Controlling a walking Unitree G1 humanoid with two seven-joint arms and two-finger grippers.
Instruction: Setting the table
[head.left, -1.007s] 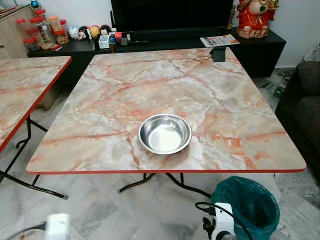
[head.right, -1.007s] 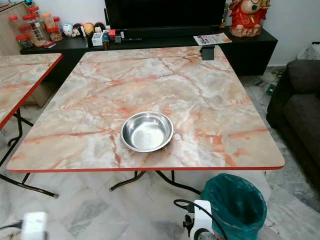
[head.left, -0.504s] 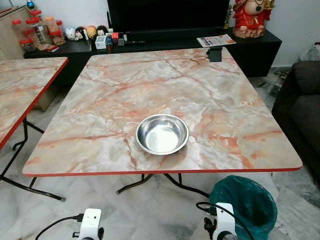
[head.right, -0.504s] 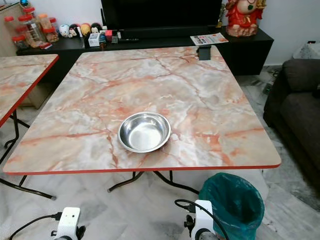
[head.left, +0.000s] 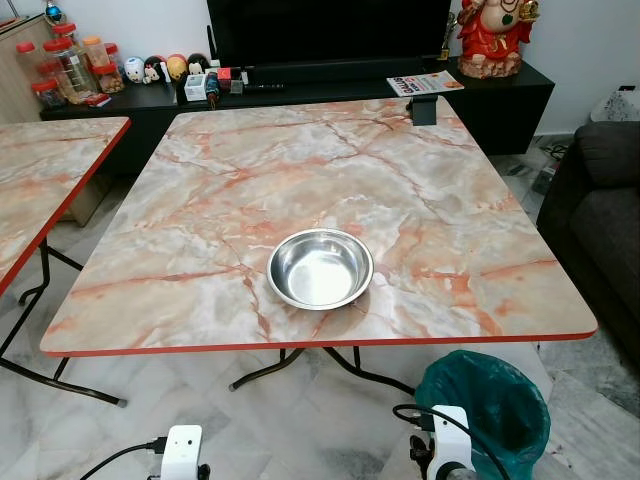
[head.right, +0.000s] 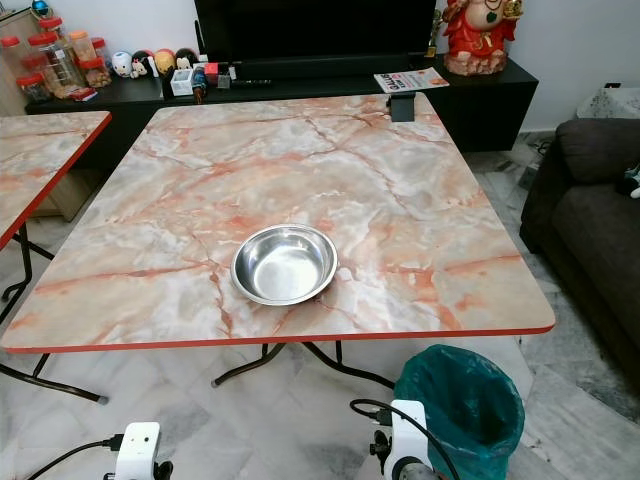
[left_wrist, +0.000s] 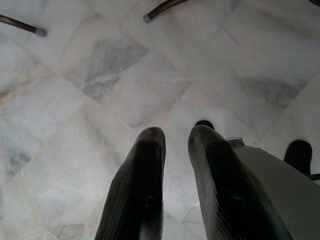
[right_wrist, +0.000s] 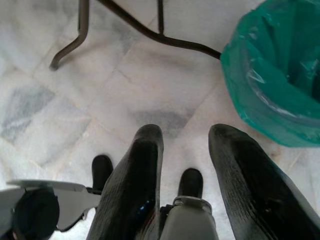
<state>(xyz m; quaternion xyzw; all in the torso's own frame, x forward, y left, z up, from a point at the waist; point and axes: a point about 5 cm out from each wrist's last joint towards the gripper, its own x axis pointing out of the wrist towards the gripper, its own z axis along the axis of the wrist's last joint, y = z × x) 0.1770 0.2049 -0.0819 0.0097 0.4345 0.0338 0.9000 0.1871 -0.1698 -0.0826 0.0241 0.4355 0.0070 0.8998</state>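
Steel bowl (head.left: 320, 268) on the desk (head.left: 420, 200), ahead of and above both grippers. Left gripper (left_wrist: 175, 145) and right gripper (right_wrist: 182, 145) hang floorward, jaws apart, empty; the round bowl lies about midway between them

Second table (head.left: 50, 170) cut off at left frame edge, sofa (head.right: 600, 210) at right. Bin (right_wrist: 280, 75) cropped at upper right. Shelf jars (head.left: 60, 65) too small to read.

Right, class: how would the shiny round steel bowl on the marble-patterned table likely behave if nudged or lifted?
The shiny round steel bowl looks thin and rigid, so probably light. On the glossy marble-patterned table it would likely slide rather than tip, being wide and shallow. Its smooth rim may be slippery.
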